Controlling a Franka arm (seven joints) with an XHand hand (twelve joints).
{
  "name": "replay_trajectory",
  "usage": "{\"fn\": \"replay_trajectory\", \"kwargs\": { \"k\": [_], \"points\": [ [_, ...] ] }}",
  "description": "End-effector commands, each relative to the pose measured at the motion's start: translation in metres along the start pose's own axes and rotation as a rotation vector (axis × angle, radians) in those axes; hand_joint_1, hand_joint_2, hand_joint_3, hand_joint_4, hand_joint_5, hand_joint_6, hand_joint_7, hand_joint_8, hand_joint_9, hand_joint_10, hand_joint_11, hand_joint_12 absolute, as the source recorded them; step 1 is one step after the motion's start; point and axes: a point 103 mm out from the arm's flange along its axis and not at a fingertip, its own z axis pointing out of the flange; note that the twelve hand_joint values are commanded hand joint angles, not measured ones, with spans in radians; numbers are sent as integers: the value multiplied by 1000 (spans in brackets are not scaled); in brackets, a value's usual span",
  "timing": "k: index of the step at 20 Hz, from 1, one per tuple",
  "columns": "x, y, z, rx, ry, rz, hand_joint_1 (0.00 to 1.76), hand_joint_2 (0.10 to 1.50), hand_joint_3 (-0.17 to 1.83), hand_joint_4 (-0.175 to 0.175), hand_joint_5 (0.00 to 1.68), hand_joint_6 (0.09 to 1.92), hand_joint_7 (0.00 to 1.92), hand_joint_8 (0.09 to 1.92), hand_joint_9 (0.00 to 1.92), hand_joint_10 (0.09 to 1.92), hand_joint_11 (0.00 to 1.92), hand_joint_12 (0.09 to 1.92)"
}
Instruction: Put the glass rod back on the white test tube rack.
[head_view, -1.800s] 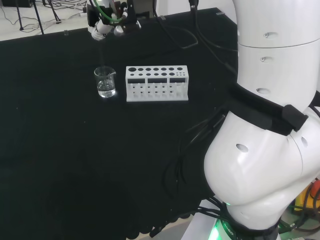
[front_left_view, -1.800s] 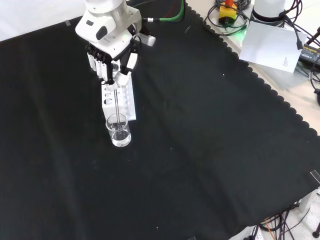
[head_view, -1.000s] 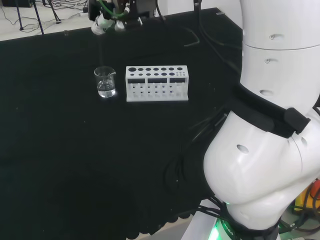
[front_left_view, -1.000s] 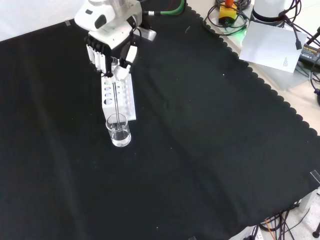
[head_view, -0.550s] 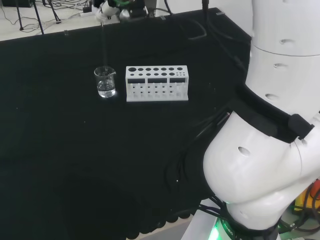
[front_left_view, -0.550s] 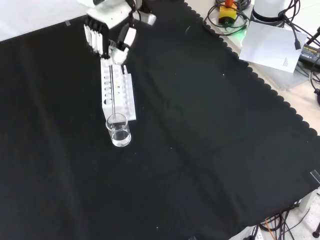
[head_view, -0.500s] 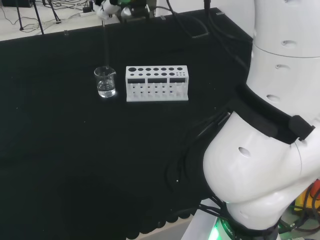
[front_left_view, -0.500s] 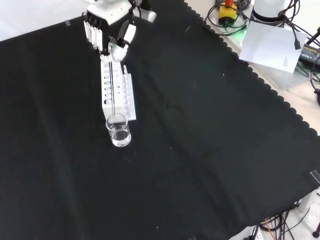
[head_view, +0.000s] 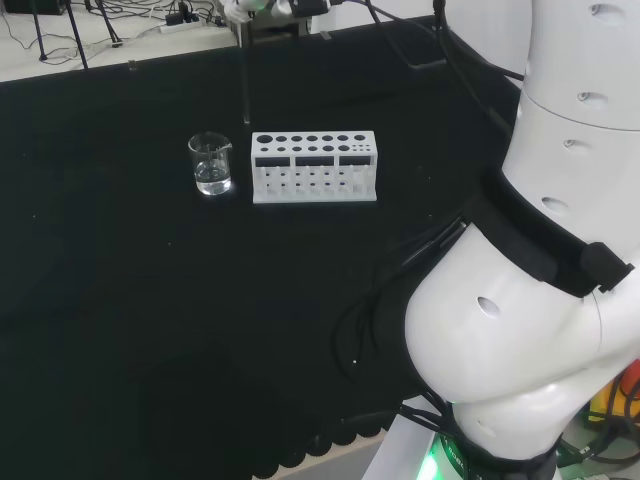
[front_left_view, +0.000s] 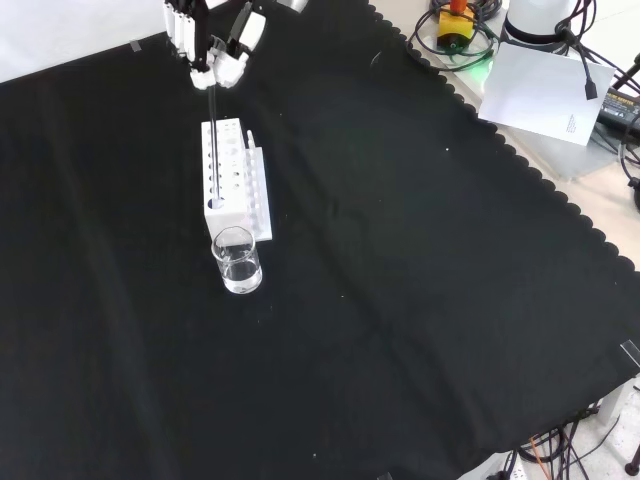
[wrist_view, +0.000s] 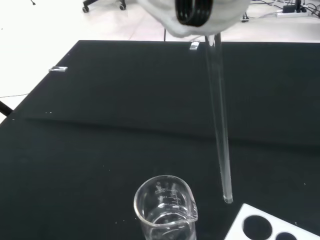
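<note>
Front view | fingers pinch glass rod upright | rod tip above white rack, beside beaker

**Colours on the bench**

The cloth is plain black with a scalloped edge at the right of the front view. The rack is white, its top dotted with dark round holes. The beaker is clear glass with faint white markings. The rod is clear too, pale against the cloth. The hand, at the upper left of the front view, is white with black parts. The arm, at the right of the head view, is white with a black band
</note>
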Motion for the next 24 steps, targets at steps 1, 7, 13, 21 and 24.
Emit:
{"fn": "replay_trajectory", "kwargs": {
  "k": [1,7,13,21,24],
  "points": [
    [-37,-16,-4,-15,0,80,1306,973,126,-175,1263,207,1176,1009,1650,748,1303,941],
    [-74,-34,-11,-25,2,141,1306,974,124,-175,1263,207,1176,1009,1650,748,1303,942],
    [-109,-54,-15,-27,4,199,1306,975,122,-175,1264,206,1177,1008,1650,749,1303,942],
    [-112,-62,-9,-20,2,201,1306,977,118,-175,1264,205,1177,1007,1651,749,1304,943],
    [-103,-61,-7,-26,6,190,1306,977,117,-175,1264,204,1177,1008,1650,749,1304,943]
  ]
}}
